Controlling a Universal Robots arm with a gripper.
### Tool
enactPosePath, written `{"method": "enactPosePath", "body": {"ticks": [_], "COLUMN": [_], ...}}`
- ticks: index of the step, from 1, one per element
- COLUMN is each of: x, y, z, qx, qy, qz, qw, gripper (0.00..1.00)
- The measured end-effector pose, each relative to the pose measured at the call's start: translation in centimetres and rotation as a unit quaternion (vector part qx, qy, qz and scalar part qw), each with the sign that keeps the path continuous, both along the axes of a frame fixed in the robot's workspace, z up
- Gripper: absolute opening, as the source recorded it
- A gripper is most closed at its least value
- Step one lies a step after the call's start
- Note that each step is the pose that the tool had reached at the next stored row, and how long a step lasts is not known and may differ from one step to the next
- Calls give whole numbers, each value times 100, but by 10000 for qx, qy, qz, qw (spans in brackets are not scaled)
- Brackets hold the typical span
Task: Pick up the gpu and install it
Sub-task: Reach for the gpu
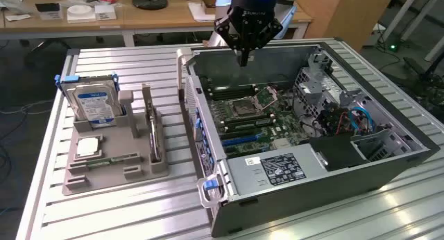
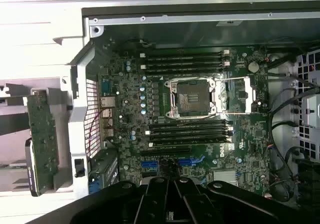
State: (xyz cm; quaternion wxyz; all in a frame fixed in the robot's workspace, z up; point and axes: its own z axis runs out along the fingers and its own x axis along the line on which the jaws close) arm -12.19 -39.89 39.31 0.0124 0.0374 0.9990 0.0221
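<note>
The gpu [image 1: 154, 137] stands on edge in a slot of the grey holder tray [image 1: 104, 178], on the exterior view's left of the open computer case [image 1: 312, 162]. In the wrist view the gpu [image 2: 43, 139] shows its green board side, just outside the case's rear wall. My gripper [image 1: 244, 59] hangs over the inside of the open case, well away from the gpu. Its fingers [image 2: 162, 204] are shut with nothing between them. Below lies the motherboard [image 2: 130, 114] with its blue card slots [image 2: 150, 163].
The tray also holds an upright hard drive with a blue label [image 1: 93, 106], a processor chip [image 1: 89, 146] and a RAM stick [image 1: 114, 160]. A power supply [image 1: 277, 170] and cables [image 1: 347, 120] crowd the case. Desks stand behind the table.
</note>
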Motion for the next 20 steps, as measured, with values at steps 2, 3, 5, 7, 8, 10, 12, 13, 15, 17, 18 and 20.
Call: {"method": "enactPosePath", "body": {"ticks": [2,3,5,7,8,10,12,13,15,17,18,20], "x": [0,0,-7,-22,-36,-72,-113,-133,-171,-208,-227,-265], "y": [0,0,0,0,0,0,0,0,0,0,0,0], "z": [0,0,-1,0,1,0,0,0,0,0,0,0], "qx": [0,0,1,0,-1,0,0,0,0,0,0,0], "qy": [0,0,-1,0,0,0,0,0,0,0,0,0], "qz": [0,0,-1,0,0,0,0,0,0,0,0,0], "qw": [10000,10000,10000,10000,10000,10000,10000,10000,10000,10000,10000,10000], "gripper": [10,10,10,10,10,10,10,10,10,10,10,10]}}
